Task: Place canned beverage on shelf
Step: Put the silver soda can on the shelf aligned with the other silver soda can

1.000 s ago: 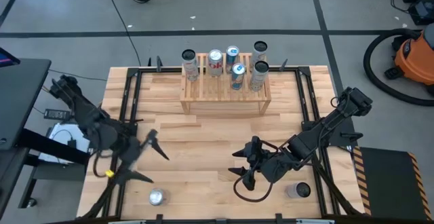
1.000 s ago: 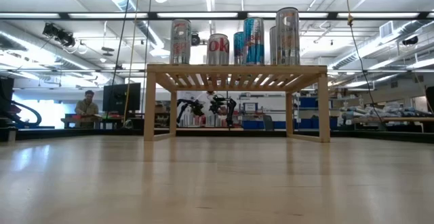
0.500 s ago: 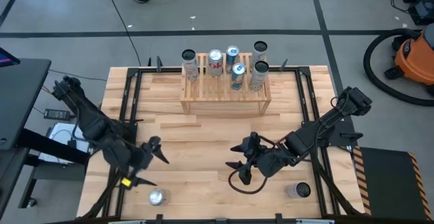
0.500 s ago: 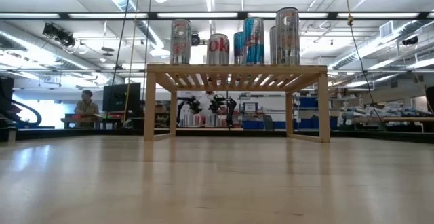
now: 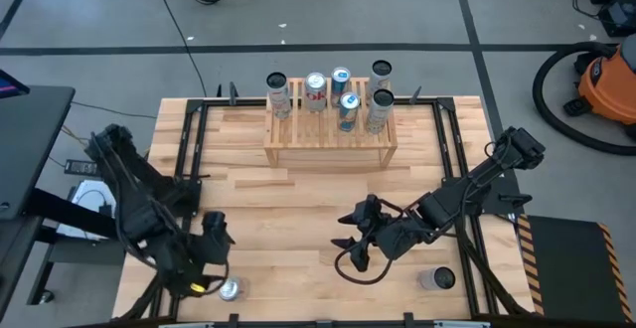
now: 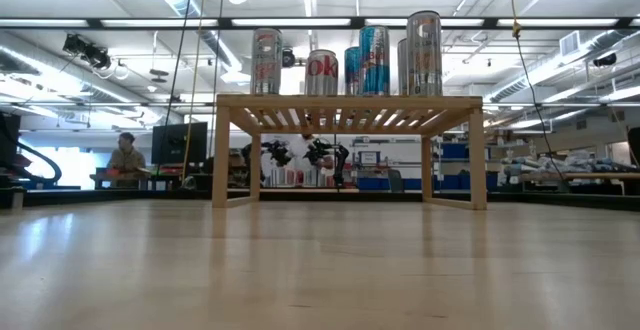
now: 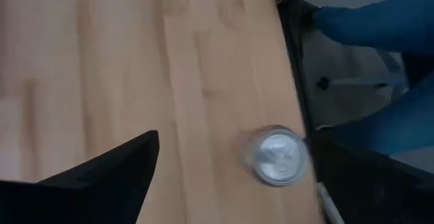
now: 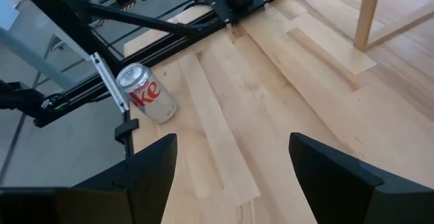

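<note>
Above the counter's near left corner, I hold the left tool released over a silver can.
My left tool's fingers stand wide apart with the upright can still well below them. The right tool hangs released mid-counter, grasping nothing. At the far edge, the shelf carries several upright cans; another can stands near right.

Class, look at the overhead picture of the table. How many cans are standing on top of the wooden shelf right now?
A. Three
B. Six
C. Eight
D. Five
B. On the slatted top of the shelf, the high view shows six can tops: three along the back with a fourth toward the right rear corner, and two more in front of them. Two other cans stand apart, near the table's front edge.
</note>
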### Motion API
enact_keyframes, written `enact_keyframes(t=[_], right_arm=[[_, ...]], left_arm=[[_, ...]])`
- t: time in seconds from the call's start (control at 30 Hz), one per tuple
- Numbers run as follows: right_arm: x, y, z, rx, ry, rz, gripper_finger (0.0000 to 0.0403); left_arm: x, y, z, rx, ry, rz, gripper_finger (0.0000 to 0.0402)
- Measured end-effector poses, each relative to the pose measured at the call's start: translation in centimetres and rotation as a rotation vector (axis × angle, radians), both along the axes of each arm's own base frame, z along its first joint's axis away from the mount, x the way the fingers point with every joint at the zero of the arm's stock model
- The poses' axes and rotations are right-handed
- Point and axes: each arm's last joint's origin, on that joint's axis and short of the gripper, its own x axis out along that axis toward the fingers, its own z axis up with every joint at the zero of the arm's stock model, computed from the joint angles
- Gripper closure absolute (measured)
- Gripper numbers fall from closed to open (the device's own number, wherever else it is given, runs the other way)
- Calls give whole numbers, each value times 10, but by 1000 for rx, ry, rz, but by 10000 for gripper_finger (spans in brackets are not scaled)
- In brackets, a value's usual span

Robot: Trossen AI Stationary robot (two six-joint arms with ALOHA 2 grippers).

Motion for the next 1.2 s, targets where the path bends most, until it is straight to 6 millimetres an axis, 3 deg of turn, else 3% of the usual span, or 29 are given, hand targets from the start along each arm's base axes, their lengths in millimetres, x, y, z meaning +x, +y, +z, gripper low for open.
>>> enact_keyframes(t=[0.33, 1.2], right_arm=[[0, 1, 0, 11, 8, 21, 111], [0, 2, -1, 18, 21, 53, 111]], left_arm=[[10, -23, -23, -106, 179, 124, 13], [29, -55, -67, -110, 323, 291, 13]])
